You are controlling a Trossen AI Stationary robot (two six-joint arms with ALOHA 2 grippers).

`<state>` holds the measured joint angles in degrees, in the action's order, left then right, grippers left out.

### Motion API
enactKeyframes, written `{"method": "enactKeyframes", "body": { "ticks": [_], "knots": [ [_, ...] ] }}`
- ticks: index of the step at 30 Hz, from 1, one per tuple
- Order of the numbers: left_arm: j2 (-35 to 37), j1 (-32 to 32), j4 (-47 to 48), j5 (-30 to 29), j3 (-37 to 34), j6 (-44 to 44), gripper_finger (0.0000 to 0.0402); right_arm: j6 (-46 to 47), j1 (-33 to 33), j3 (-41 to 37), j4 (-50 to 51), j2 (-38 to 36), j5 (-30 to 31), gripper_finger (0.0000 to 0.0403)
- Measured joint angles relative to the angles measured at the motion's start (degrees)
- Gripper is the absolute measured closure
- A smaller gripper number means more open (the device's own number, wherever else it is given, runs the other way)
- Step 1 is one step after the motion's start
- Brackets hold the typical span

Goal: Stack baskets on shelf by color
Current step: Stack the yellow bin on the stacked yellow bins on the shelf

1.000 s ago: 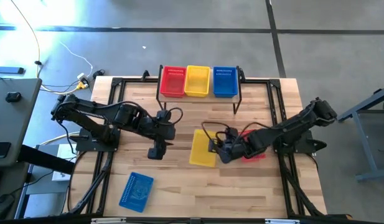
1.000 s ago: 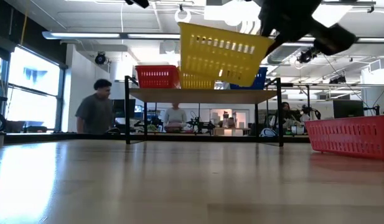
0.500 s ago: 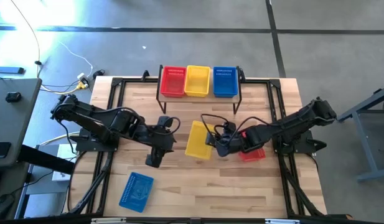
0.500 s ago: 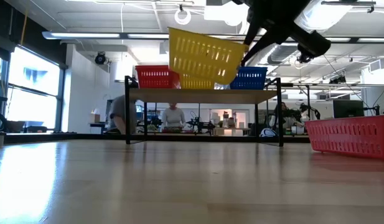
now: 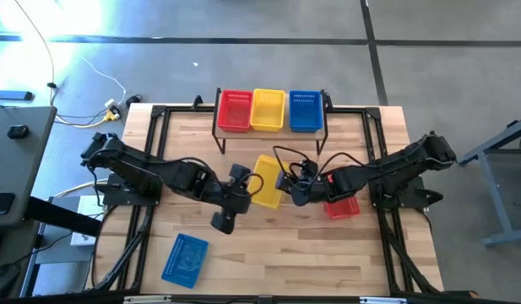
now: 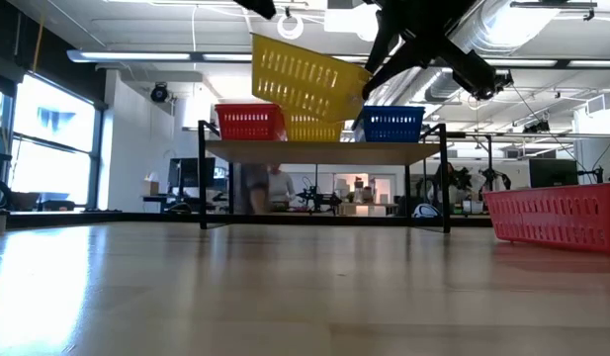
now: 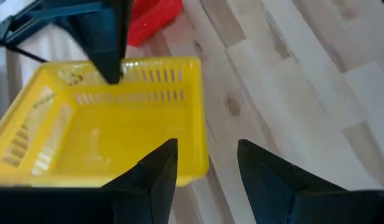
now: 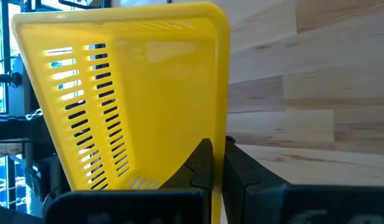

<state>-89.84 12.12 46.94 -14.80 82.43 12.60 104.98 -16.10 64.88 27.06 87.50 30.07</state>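
Two grippers meet mid-tabletop (image 5: 243, 253): right gripper (image 5: 287, 187) clamps the raised yellow perforated plastic basket's (image 5: 265, 179) rim, left gripper (image 5: 246, 191) spread open beside it.

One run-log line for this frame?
right end effector: shut on yellow basket, airborne, tilted | left end effector: open, near it | shelf: three baskets

On the low light-wood shelf (image 5: 270, 128) at the table's 12 o'clock, three plastic mesh baskets are sitting in a row: red (image 5: 236, 110), yellow (image 5: 268, 109), blue (image 5: 305, 110). Another yellow mesh basket (image 5: 267, 180) is hanging tilted above the table centre, with a red one (image 5: 343, 206) lying at its 3 o'clock and a blue one (image 5: 185, 258) at its 7 o'clock
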Motion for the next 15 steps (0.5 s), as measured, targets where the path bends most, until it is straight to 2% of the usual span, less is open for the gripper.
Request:
{"method": "enactKeyframes", "body": {
  "ticks": [7,15],
  "knots": [
    [-4.35,0.00,-0.52,-4.35,0.00,0.83,0.0245,-0.04,0.00,0.00,-0.39,0.00,-0.29,0.0403],
    [-8.26,0.00,-0.46,-5.82,0.00,2.63,0.0245,-1.11,-0.04,0.00,-1.68,0.00,-0.27,0.0403]
  ]
}}
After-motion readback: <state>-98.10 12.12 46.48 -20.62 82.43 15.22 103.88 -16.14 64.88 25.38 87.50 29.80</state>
